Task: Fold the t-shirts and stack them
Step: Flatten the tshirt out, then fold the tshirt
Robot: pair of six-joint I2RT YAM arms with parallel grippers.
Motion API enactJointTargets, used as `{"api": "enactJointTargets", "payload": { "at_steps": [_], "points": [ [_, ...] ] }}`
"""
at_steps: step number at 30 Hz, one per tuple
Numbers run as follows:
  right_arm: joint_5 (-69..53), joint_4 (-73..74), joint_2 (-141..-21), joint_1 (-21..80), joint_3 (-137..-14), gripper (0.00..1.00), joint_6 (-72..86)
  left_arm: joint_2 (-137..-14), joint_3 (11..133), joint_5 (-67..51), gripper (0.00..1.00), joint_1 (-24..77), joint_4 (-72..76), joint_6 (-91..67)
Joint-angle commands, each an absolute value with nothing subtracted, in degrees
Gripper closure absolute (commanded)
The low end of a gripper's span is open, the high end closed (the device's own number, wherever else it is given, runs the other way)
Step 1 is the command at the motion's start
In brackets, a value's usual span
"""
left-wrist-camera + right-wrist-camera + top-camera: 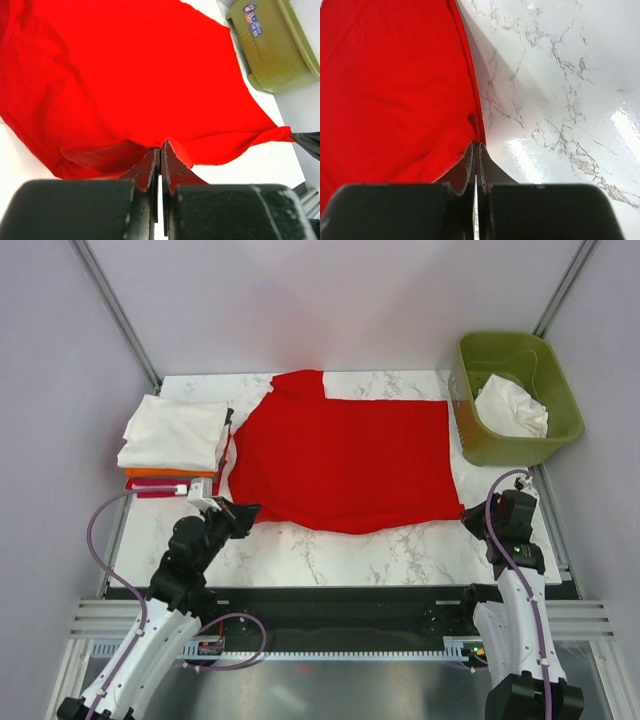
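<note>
Top external view gives most of the space to the bright red t-shirt [345,465], spread flat and sideways across the middle of the table with one sleeve poking out at its far left corner. I judge it is laid open like this so that its near edge can be lifted and carried over for a first fold. Next in size is the olive-green bin [500,452] at the far right corner, holding a crumpled white t-shirt [512,407] that probably waits its turn. At the far left sits the finished stack, just beside the red cloth: a folded white t-shirt [172,432] on top, an orange one [160,473] under it and a dark red one [150,485] at the bottom, parked off to the side so the folding area is left to the red one. The left gripper [160,150] is clenched on the near left corner of the red shirt, cloth bunched up against its fingers; the right gripper [476,147] is pinched tight on the near right corner, where the hem runs straight into its tips. Holding both near corners at once looks meant to keep the edge taut when it rises. The table [330,550] is glossy white marble-patterned board with grey veins, showing bright glare near the right arm. Plain pale walls close it in on three sides, with slanting metal posts at the far corners.
</note>
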State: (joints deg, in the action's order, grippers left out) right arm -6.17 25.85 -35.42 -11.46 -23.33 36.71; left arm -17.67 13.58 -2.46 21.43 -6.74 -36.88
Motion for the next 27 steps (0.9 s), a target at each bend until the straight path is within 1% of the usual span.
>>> {"api": "enactJointTargets", "payload": {
  "at_steps": [1, 3, 10, 17, 27],
  "points": [
    [-7.1, 23.5, -38.0, -11.7, -22.9, 1.0, 36.4, -18.8, 14.3, -0.2, 0.98, 21.6, -6.0, -37.9],
    [-8.0, 22.2, -39.5, -11.6, -23.0, 1.0, 35.9, -21.8, 15.6, -0.2, 0.98, 21.6, -5.1, -36.9],
    [-8.8, 19.5, -44.3, -11.7, -23.8, 1.0, 35.1, -30.4, 20.4, 5.2, 0.98, 21.7, -1.1, -34.8],
    [-7.6, 17.5, -46.7, -11.7, -24.2, 1.0, 35.0, -35.4, 24.2, 6.6, 0.98, 21.6, 3.3, -34.0],
    [-7.3, 15.1, -49.9, -11.7, -28.6, 1.0, 35.1, -43.1, 29.9, 8.9, 0.97, 21.6, 6.6, -31.3]
  ]
}}
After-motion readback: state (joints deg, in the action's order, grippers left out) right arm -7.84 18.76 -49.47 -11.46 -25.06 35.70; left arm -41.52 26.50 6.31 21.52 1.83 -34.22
